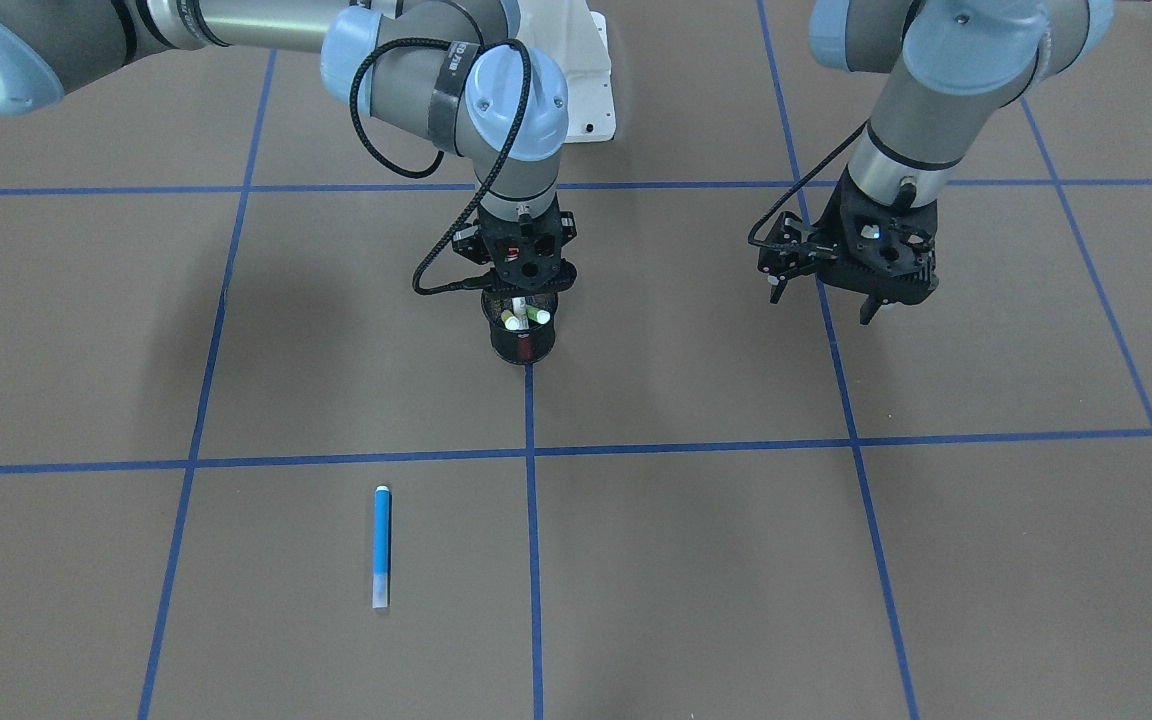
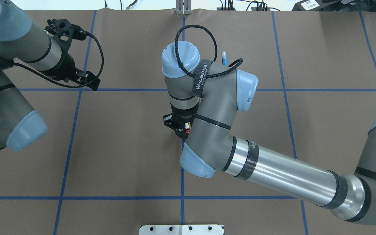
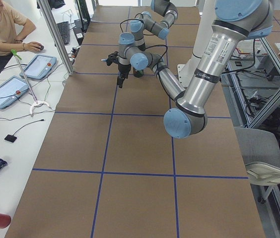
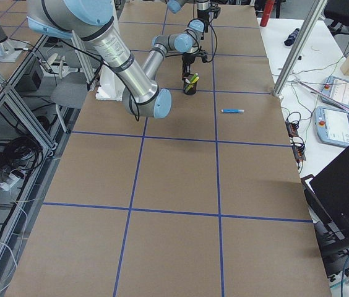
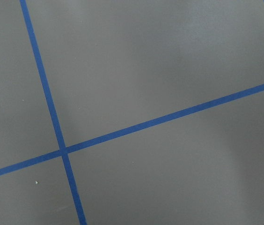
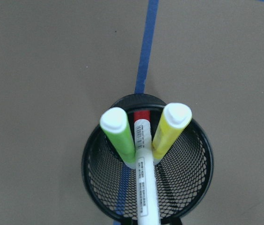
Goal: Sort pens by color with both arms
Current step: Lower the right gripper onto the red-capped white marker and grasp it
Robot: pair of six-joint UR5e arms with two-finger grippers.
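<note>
Blue pen [image 1: 382, 545] lies alone on the worktop [image 1: 696, 560], lengthwise toward the robot. Green pen [image 6: 118, 133], yellow pen [image 6: 170, 129] and red-capped white pen [image 6: 143, 159] stand in the cup [image 6: 195, 183] directly beneath the right hand [image 1: 524, 288], whose grip I cannot tell. Left hand [image 1: 821, 308] hangs spread and empty, well apart.

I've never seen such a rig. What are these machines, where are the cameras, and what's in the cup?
Two robot arms work at a brown table. Four pictures come from fixed cameras: facing the robot, above it, and at each table end; two from cameras on the wrists. The right gripper hangs over a black mesh cup holding a green pen, a yellow pen and a white pen, red cap down; whether it grips the white one I cannot tell. The left gripper is open and empty over the table. A blue pen lies apart on the table.
</note>
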